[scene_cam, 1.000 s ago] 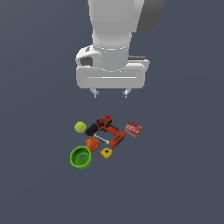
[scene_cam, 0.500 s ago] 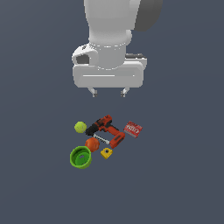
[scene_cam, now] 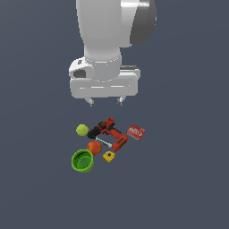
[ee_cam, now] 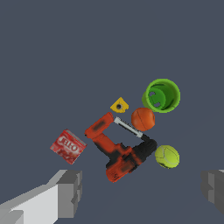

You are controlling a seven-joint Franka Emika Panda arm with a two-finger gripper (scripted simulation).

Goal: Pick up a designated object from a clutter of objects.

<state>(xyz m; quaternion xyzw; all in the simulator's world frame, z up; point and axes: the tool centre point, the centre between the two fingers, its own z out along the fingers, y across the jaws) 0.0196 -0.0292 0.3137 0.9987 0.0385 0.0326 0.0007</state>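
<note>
The yellow-green tennis ball (scene_cam: 82, 130) lies on the floor at the exterior view's left end of the clutter, beside the black end of the red-and-black power drill (scene_cam: 108, 133). It also shows in the wrist view (ee_cam: 166, 156). My gripper (scene_cam: 105, 102) hangs high above the clutter, open and empty, its fingers (ee_cam: 70, 192) wide apart. The orange ball (scene_cam: 94, 147), green bowl (scene_cam: 82, 160), small yellow block (scene_cam: 108, 156), metal rod (scene_cam: 103, 142) and red flat box (scene_cam: 135, 132) lie around the drill.
In the wrist view the drill (ee_cam: 118, 151) lies between the red box (ee_cam: 68, 146) and the tennis ball; the orange ball (ee_cam: 142, 119) sits against the green bowl (ee_cam: 162, 95). Plain dark floor (scene_cam: 188, 179) surrounds the clutter.
The gripper has shifted slightly toward the exterior view's left and a little lower. The objects have not moved.
</note>
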